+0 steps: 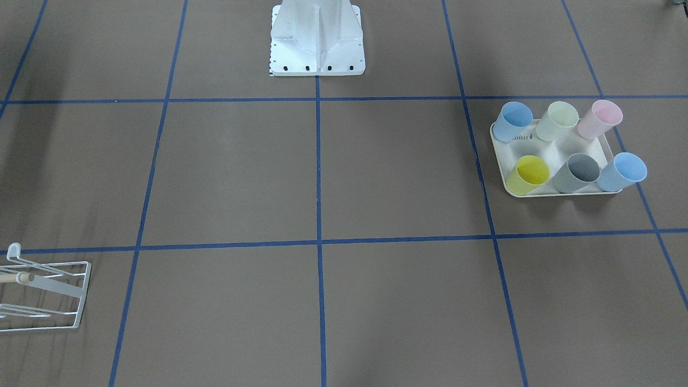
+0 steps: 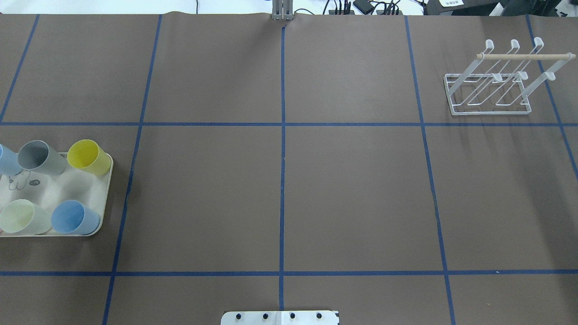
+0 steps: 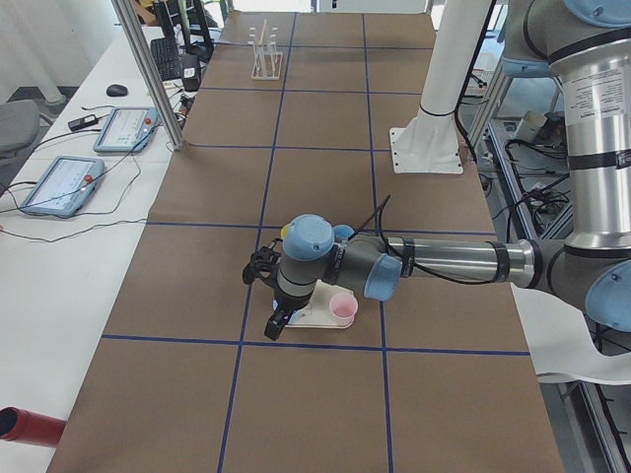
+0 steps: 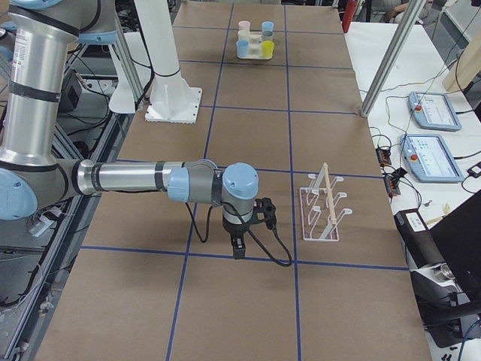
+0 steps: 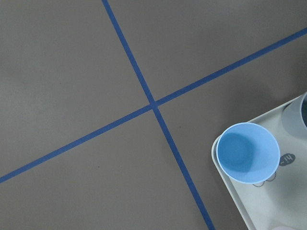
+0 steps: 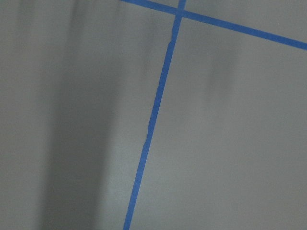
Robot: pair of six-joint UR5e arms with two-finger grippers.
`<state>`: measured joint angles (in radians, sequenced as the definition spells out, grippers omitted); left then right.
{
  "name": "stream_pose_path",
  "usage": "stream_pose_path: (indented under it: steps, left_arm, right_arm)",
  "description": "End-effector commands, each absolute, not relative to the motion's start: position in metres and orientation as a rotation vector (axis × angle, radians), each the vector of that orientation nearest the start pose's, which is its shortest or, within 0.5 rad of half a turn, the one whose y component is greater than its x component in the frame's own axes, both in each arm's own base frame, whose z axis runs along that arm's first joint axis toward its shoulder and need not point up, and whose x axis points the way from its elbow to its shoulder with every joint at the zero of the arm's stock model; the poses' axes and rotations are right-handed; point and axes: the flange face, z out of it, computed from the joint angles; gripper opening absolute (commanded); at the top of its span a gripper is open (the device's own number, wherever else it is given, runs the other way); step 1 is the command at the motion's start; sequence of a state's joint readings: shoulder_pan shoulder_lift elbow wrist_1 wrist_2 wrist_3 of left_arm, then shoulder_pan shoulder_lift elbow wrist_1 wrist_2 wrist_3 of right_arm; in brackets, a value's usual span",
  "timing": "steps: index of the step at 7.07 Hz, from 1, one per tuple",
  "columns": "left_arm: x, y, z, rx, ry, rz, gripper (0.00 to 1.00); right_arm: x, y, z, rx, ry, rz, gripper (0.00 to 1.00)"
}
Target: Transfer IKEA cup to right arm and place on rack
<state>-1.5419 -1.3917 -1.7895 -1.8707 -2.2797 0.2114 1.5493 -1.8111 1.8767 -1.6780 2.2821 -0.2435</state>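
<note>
Several pastel IKEA cups stand upright on a cream tray (image 1: 559, 149) (image 2: 61, 189), among them a yellow cup (image 1: 529, 174) (image 2: 89, 156), a grey cup (image 2: 40, 157) and a pink cup (image 1: 599, 118) (image 3: 342, 308). The left wrist view looks down on a blue cup (image 5: 248, 152) at the tray's corner. My left gripper (image 3: 277, 322) hangs above the tray's end beside the pink cup; I cannot tell if it is open or shut. The white wire rack (image 2: 490, 85) (image 1: 45, 293) (image 4: 325, 210) stands empty. Over bare table beside the rack hangs my right gripper (image 4: 238, 247), state unclear.
The robot's white base plate (image 1: 317, 37) (image 2: 280, 317) sits at the table's middle edge. Blue tape lines grid the brown table. Teach pendants (image 3: 59, 182) (image 4: 432, 109) and cables lie on a side bench behind metal posts (image 3: 148, 69).
</note>
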Motion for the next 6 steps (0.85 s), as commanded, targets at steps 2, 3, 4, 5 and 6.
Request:
stream_pose_path:
  steps: [2, 3, 4, 5, 6]
  left_arm:
    - [-0.055, -0.487, 0.556, 0.494, 0.652, 0.384, 1.00]
    - [-0.054, -0.497, 0.543, 0.519, 0.649, 0.392, 1.00]
    - [-0.054, -0.507, 0.526, 0.581, 0.636, 0.413, 1.00]
    - [-0.054, -0.509, 0.515, 0.663, 0.621, 0.442, 1.00]
    - [-0.054, -0.512, 0.502, 0.752, 0.607, 0.471, 1.00]
  right_arm:
    - [0.058, -0.394, 0.612, 0.073, -0.733, -0.246, 1.00]
    - [0.058, -0.408, 0.594, 0.115, -0.729, -0.262, 1.00]
    - [0.058, -0.419, 0.573, 0.148, -0.724, -0.248, 1.00]
    - [0.058, -0.428, 0.547, 0.198, -0.717, -0.259, 1.00]
    - [0.058, -0.428, 0.516, 0.259, -0.707, -0.281, 1.00]
